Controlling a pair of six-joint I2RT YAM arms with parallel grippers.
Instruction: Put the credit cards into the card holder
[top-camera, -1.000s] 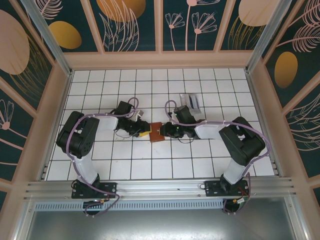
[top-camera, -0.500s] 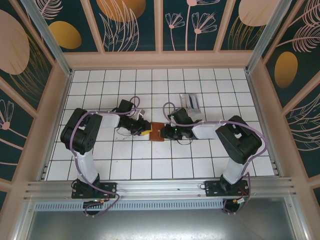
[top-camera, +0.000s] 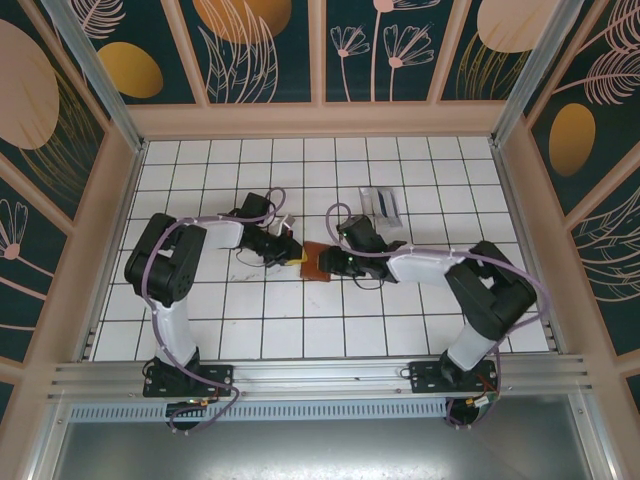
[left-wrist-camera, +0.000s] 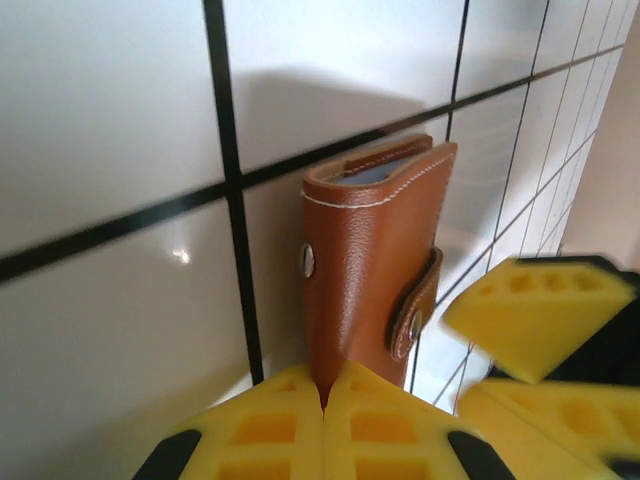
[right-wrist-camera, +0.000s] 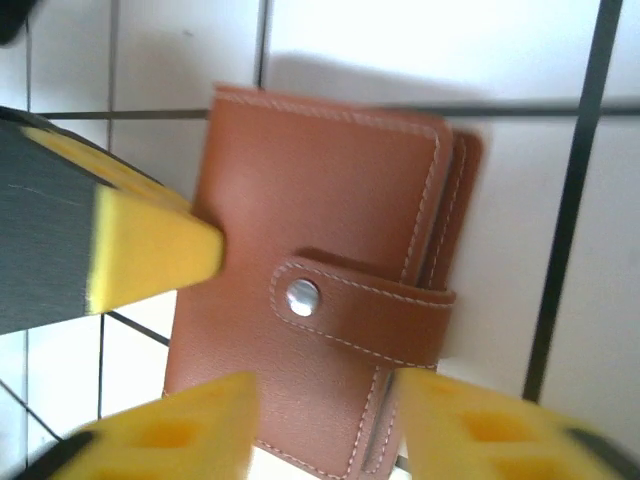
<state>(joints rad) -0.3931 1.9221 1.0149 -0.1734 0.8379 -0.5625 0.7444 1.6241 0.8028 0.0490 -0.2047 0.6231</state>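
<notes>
The reddish-brown card holder lies closed on the tiled floor between the two grippers, its tab snapped over the cover. My left gripper is shut, its yellow pads pinching the near edge of the card holder. My right gripper is open, with its fingertips in front of the holder, just below the tab. In the left wrist view the right gripper's fingers stand apart beside the holder. The pale credit cards lie on the tiles behind the right arm.
White tiled floor inside a walled booth, patterned panels on three sides. The metal rail with both arm bases runs along the near edge. Both arms reach in toward the middle.
The left gripper has closed fully onto the card holder's edge. The right gripper has opened wider and its arm has stretched out a little toward the holder.
</notes>
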